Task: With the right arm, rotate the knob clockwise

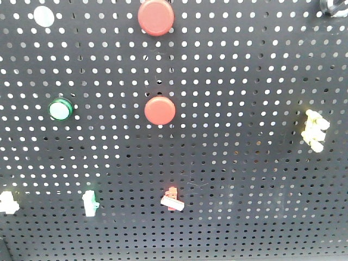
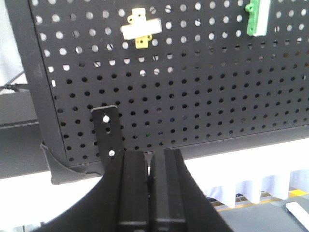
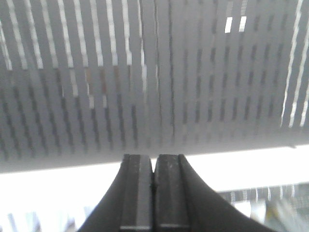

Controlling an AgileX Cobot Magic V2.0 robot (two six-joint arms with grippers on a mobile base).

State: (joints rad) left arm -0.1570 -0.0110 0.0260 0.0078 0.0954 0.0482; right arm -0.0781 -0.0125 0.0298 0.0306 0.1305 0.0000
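- Front view: black pegboard (image 1: 244, 179) fills the frame, no arm visible in it.
- Knob not clearly identifiable; nearest candidate is the dark round part cut off at the 1 o'clock corner (image 1: 333, 7), too cropped to confirm.
- Two red round buttons: upper red button (image 1: 156, 17) at 12 o'clock, lower red button (image 1: 160, 111) near centre.
- Green button (image 1: 60, 109) at 9 o'clock, white round cap (image 1: 43, 16) at 11 o'clock.
- Yellow-white switch (image 1: 315, 129) at 3 o'clock, red toggle switch (image 1: 172, 199) at 6 o'clock, green-white switch (image 1: 90, 203) at 7 o'clock.
- Left hand (image 2: 150, 179): fingers pressed together, pinching nothing, low before the board's bottom edge; black bracket (image 2: 108, 131) just beside it at 10 o'clock.
- Right hand (image 3: 154, 193): fingers pressed together, nothing between them, board above it blurred.
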